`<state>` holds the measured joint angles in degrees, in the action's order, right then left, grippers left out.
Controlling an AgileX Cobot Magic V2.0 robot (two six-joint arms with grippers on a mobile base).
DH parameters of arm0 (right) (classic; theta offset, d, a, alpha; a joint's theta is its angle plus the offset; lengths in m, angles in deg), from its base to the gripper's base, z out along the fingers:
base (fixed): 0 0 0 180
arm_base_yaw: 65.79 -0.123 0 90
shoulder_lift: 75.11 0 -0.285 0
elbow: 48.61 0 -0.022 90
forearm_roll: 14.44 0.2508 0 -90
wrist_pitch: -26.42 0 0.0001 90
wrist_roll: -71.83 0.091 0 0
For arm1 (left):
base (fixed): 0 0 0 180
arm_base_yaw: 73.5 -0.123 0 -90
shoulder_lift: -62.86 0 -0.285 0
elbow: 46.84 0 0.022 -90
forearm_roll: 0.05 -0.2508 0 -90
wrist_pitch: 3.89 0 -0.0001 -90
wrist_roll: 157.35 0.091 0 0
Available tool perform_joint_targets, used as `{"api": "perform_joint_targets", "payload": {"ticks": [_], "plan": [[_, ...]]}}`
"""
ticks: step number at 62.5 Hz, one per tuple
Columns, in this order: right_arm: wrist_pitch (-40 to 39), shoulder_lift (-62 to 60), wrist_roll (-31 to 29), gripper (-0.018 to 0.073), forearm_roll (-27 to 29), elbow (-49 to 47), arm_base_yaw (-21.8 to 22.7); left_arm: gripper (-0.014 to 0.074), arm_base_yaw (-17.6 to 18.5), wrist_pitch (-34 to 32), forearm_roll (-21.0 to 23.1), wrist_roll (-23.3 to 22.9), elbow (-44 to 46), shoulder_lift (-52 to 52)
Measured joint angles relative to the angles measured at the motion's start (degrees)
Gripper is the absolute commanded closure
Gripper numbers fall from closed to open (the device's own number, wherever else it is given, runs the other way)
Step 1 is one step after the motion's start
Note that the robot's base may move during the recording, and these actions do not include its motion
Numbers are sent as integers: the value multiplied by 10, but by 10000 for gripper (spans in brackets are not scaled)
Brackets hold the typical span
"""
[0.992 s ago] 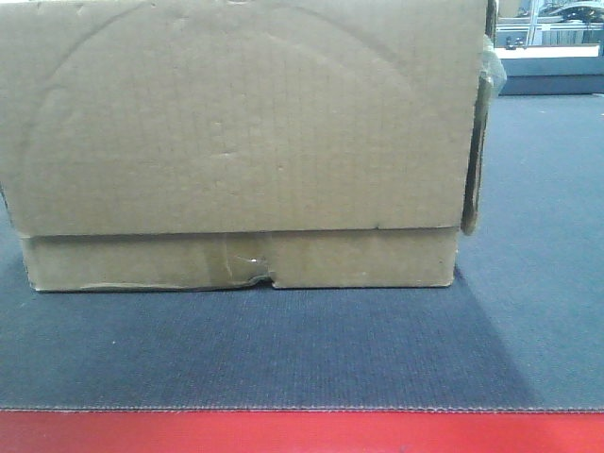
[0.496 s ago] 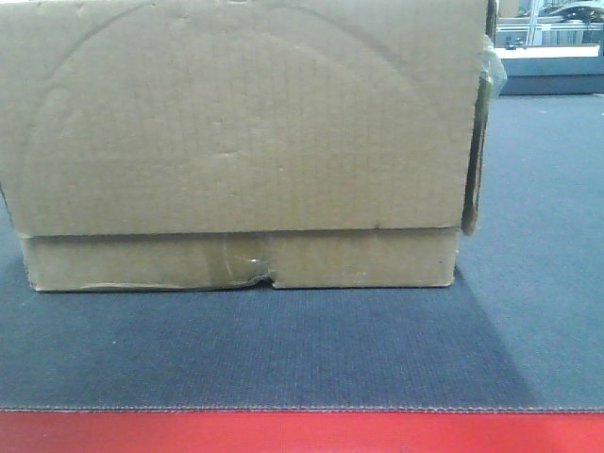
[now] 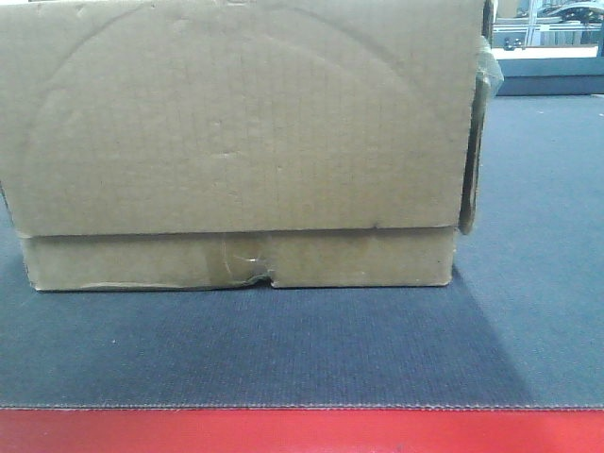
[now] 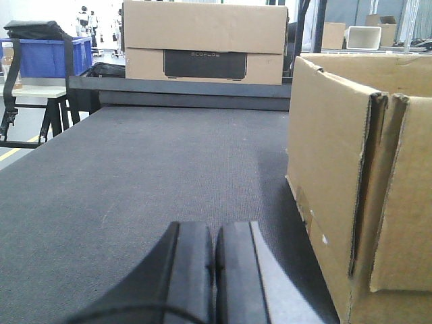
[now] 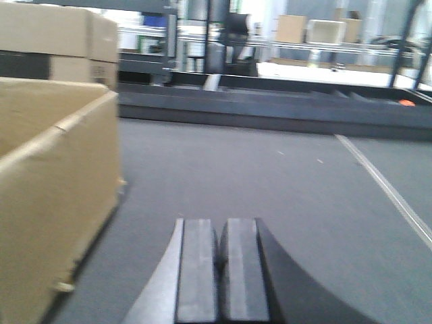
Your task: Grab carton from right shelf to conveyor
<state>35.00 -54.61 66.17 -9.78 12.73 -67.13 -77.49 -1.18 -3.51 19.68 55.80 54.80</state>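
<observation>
The carton [image 3: 236,142] already sits flat on the conveyor [image 3: 283,349] belt – big, stiff corrugated, top open, so probably light; I'd squeeze its two end walls. Left gripper [image 4: 214,263] and right gripper [image 5: 219,270] flank it, pads pressed together, holding nothing.

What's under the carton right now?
The carton sits flat on the conveyor, dark belt showing in front and to the sides. Anything directly beneath it is hidden. Both grippers, left and right, are shut beside it.

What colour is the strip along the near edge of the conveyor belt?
Red. The strip runs along the near edge of the dark grey conveyor, best seen in the exterior front-facing view.
</observation>
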Motion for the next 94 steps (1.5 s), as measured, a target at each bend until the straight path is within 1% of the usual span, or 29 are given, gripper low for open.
{"api": "perform_joint_targets", "payload": {"ticks": [6, 16, 22, 94], "plan": [[-22, -27, -5, 628, 9, 47, 11, 582, 0, 0, 0, 0, 0, 0], [-43, -80, -6, 628, 14, 125, 12, 582, 0, 0, 0, 0, 0, 0], [-46, -113, -6, 628, 14, 155, 12, 582, 0, 0, 0, 0, 0, 0], [-51, -122, -7, 628, 14, 159, 16, 582, 0, 0, 0, 0, 0, 0]]}}
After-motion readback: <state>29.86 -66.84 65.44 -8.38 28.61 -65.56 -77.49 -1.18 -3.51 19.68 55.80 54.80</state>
